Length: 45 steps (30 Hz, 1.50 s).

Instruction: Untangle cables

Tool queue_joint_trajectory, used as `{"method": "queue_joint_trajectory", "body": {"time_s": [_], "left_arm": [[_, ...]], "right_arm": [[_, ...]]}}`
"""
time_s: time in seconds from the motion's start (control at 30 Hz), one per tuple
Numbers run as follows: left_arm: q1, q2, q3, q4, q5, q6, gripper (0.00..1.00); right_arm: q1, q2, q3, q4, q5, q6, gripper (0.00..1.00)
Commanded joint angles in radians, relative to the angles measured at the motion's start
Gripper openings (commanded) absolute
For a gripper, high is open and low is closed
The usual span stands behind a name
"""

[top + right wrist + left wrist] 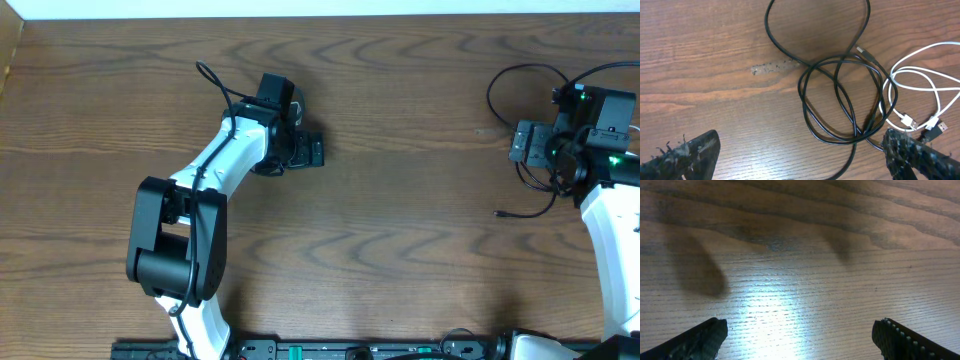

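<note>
1. The black cables lie just ahead of the right tool in several loops that cross one another at more than one place (from the crossings alone I cannot say for sure how many black cords there are).
2. The white cable lies in loops of its own beside the black ones, on the side of the right tool's right finger. It overlaps the black loops where the two meet, and its small plug ends lie just by that finger.
3. The right tool hangs well above the tabletop with its fingers spread wide and nothing held between them. Its right finger looks to sit over a black strand, but I cannot tell whether it touches it.
4. The left tool is well apart from the right tool, out over bare wood. Its fingers are also spread, it holds nothing, and no cable lies near it.
5. Judged from this, the task is at its beginning, because no cord lies free of the others.
6. All the sorting is left to do: drawing the white cable clear of the black loops, then parting the black loops and laying each cord out by itself.
</note>
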Motion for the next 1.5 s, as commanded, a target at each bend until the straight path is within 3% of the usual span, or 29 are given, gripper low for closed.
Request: {"method": "queue_joint_trajectory", "body": {"time_s": [0.0,1.13,1.33,1.47], "left_arm": [[0.003,0.013,-0.003,-0.006,0.008,0.002,0.98],[-0.005,-0.007,-0.003,-0.019,0.005,0.002,0.98],[-0.049,-0.115,-0.004,-0.012,-0.156,0.027,0.98],[-0.076,-0.213,-0.039,0.013,-0.225,0.163,0.98]], "right_arm": [[-0.003,0.004,0.013,-0.002,-0.006,0.01,0.99],[-0.003,0.004,0.013,-0.002,-0.006,0.01,0.99],[-0.003,0.004,0.013,-0.002,-0.006,0.01,0.99],[-0.003,0.004,0.013,-0.002,-0.006,0.01,0.99]]}}
